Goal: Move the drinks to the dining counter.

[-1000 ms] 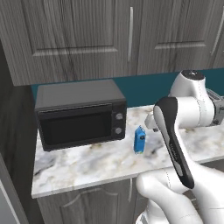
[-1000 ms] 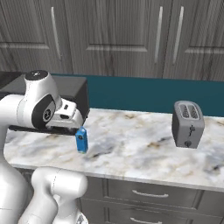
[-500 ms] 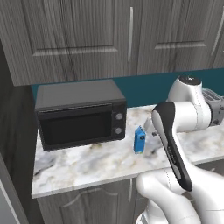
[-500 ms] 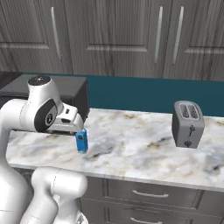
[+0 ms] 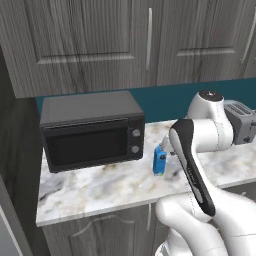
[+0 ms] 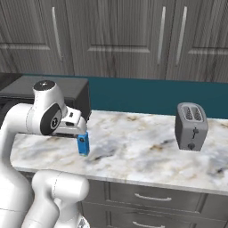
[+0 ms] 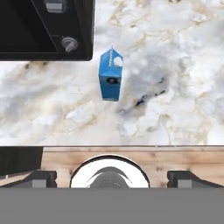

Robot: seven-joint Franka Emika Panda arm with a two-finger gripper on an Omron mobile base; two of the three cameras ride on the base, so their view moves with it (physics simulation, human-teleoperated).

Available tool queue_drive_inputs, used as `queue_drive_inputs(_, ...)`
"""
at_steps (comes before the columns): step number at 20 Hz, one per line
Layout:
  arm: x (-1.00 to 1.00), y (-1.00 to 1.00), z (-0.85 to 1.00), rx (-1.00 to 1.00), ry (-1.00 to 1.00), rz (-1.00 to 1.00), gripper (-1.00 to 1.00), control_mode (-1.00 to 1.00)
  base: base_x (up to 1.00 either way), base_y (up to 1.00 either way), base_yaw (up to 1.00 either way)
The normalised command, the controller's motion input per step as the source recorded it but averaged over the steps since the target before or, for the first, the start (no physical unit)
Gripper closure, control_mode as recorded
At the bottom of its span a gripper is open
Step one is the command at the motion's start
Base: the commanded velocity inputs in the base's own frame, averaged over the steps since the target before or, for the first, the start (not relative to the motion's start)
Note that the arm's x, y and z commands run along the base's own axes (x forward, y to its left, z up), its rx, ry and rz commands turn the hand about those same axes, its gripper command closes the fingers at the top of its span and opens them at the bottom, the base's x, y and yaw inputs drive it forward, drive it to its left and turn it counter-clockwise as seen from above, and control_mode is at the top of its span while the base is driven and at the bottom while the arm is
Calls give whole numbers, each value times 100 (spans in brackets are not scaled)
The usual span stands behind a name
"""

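A: Compared with the frame a second earlier, what is seen to have moved?

B: The arm's wrist has been swung lower and closer to the blue carton (image 5: 159,160); the carton, the microwave (image 5: 92,130) and the toaster (image 6: 191,126) are found where they were.

A: How is the gripper (image 7: 111,176) shown?

B: In the hand view its two dark finger tips (image 7: 38,177) are seen far apart at the lower corners — the jaws are spread wide and nothing is held between them. In the right base view the hand is seen just above and left of the carton, apart from it.

A: Where is the carton located?

B: It is stood upright on the marble-look countertop (image 6: 133,151), just right of the microwave's knob panel in the left base view and well apart from the toaster, which is placed farther right along the same counter. In the hand view the carton (image 7: 110,75) is seen from above, with its gable ridge, a small white cap and a dark label patch on its face; the microwave's lower corner with a round knob (image 7: 69,43) is seen beside it.

A: What else is depicted?

B: Grey wood-grain upper cabinets (image 5: 125,40) with bar handles and a teal backsplash (image 6: 147,94) are shown behind the counter — drawer fronts with handles (image 6: 151,196) are shown below it.
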Motion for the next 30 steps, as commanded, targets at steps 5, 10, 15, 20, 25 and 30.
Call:
queue_drive_inputs(5, 18, 6, -11, 0, 0, 0, -100, -100, 0, 0, 0)
queue_drive_inputs(10, 14, 3, -16, 0, 1, 0, -100, -100, 0, 0, 0)
queue_drive_inputs(15, 18, 2, -20, 0, 4, 0, -100, -100, 0, 0, 0)
queue_drive_inputs(20, 21, 0, -19, 0, 4, 0, -100, -100, 0, 0, 0)
queue_drive_inputs(25, 24, 0, -19, 0, 2, 0, -100, -100, 0, 0, 0)
queue_drive_inputs(30, 24, 0, -17, 0, 3, 0, -100, -100, 0, 0, 0)
